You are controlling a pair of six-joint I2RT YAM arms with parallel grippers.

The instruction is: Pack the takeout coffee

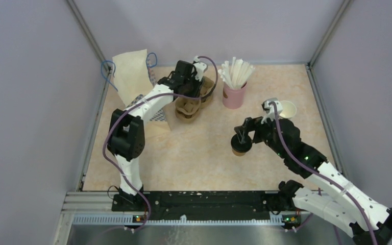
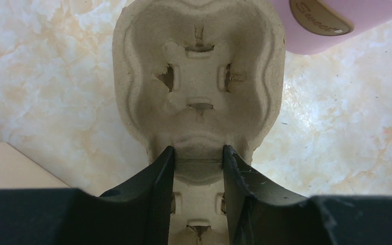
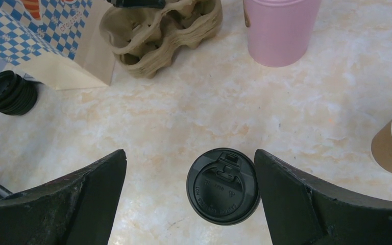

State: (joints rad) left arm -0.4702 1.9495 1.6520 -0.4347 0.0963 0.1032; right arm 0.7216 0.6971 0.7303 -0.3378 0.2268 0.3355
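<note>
The takeout coffee [image 3: 223, 186], a brown paper cup with a black lid, stands upright on the marble-look table [image 1: 194, 153]. My right gripper [image 3: 190, 153] hangs over it, open, one finger on each side; the right finger is very close to the lid's edge. In the top view the cup [image 1: 241, 149] shows just below that gripper [image 1: 241, 138]. At the back, my left gripper [image 2: 198, 153] is shut on the middle ridge of a pulp cup carrier [image 2: 199, 76], whose pockets are empty. The top view shows this carrier [image 1: 190, 108] under the left gripper [image 1: 196, 95].
A pink cup of white straws [image 1: 234, 92] stands right of the carrier. A stack of lidless paper cups [image 1: 287, 108] is at the far right. A paper bag [image 1: 132, 76] stands at the back left, with a stack of black lids [image 3: 7, 92] beside it.
</note>
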